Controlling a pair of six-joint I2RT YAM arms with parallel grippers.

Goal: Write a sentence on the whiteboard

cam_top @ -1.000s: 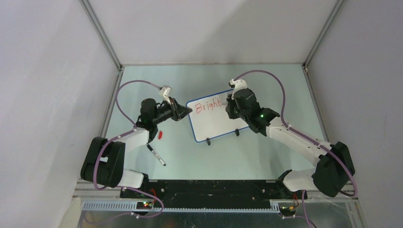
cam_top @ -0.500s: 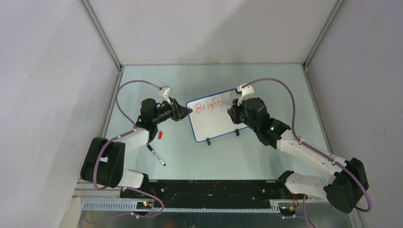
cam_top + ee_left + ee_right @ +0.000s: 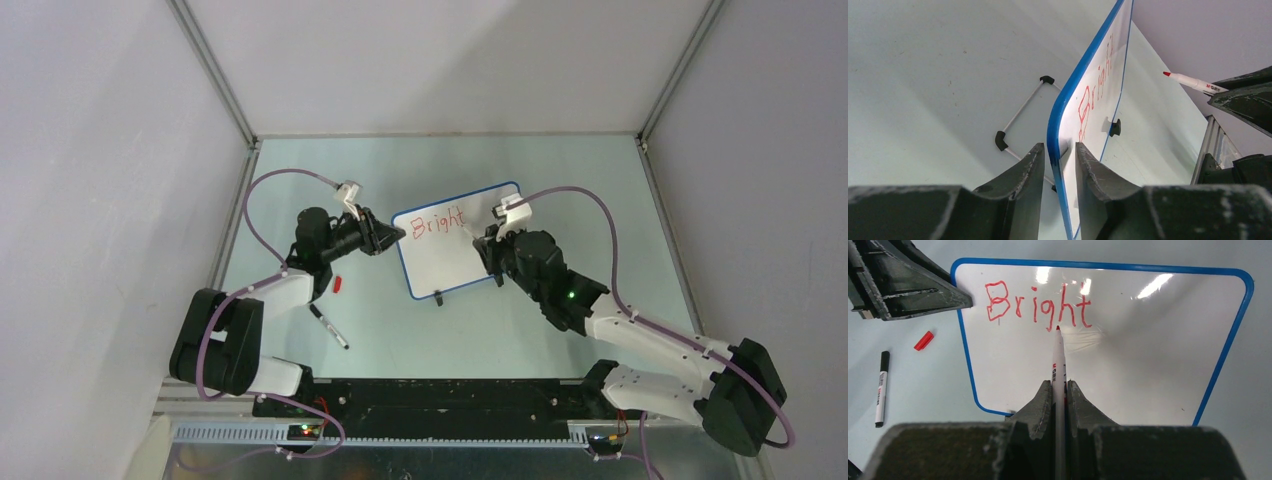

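Observation:
The whiteboard (image 3: 450, 262) stands tilted on its black clip feet mid-table, blue-rimmed. One red word of the sentence (image 3: 438, 220), "Bright" (image 3: 1038, 305), runs along its top. My left gripper (image 3: 397, 233) straddles the board's left edge (image 3: 1060, 112); its jaws are open, with a thin gap on each side of the blue rim (image 3: 1058, 150). My right gripper (image 3: 1059, 385) is shut on a red-tipped white marker (image 3: 1058, 360). The marker tip (image 3: 1057, 328) points just under the "h", in front of the board. The marker (image 3: 1195, 83) also shows in the left wrist view.
A black marker (image 3: 328, 327) lies on the table near the left arm, with a small red cap (image 3: 339, 283) beside it. A wire stand (image 3: 1023, 107) props the board from behind. Grey walls close in the table at the back and on both sides.
My right arm has drawn back slightly toward the near side, keeping the marker tip near the end of the word. My left jaws have widened slightly round the board's edge.

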